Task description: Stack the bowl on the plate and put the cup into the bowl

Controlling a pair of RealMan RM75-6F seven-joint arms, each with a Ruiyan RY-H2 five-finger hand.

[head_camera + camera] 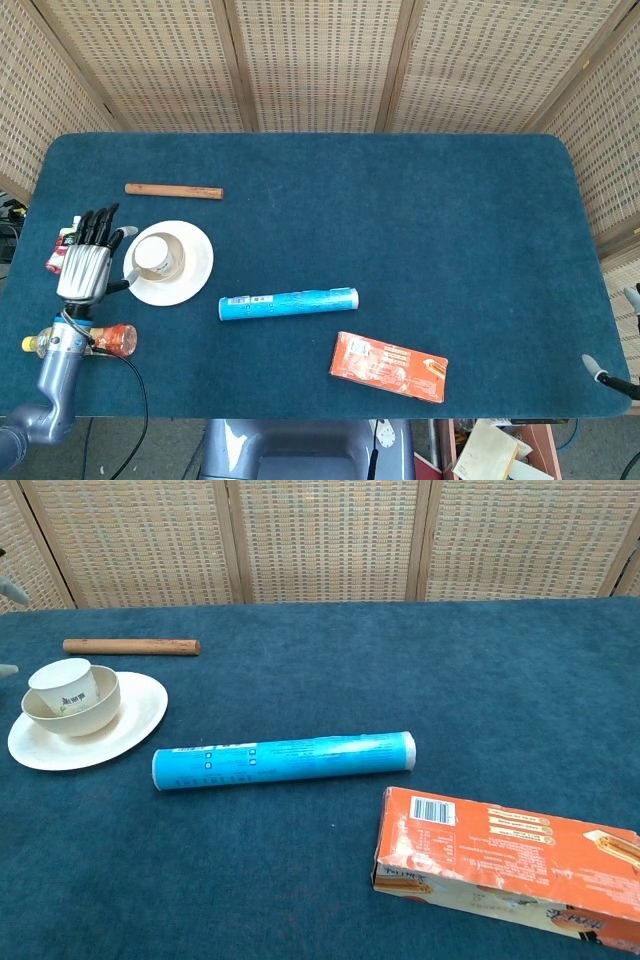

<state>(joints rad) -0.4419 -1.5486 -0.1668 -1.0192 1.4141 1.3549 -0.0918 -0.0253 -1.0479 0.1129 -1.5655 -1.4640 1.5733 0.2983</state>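
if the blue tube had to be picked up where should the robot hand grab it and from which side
Probably around the middle of the blue tube, coming down from above. It is a long, even cylinder lying flat on the table, so a mid-length grip should keep it balanced. Fingers would close across its width, front and back, where the cloth is bare. The left robot hand is nearest and holds nothing.

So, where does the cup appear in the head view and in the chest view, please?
Head view: the cup is at the left of the table, inside the bowl on the plate.
Chest view: the cup is at the left edge, leaning in the bowl on the plate.
Shared landmark: the wooden stick lies just behind the plate in both views.
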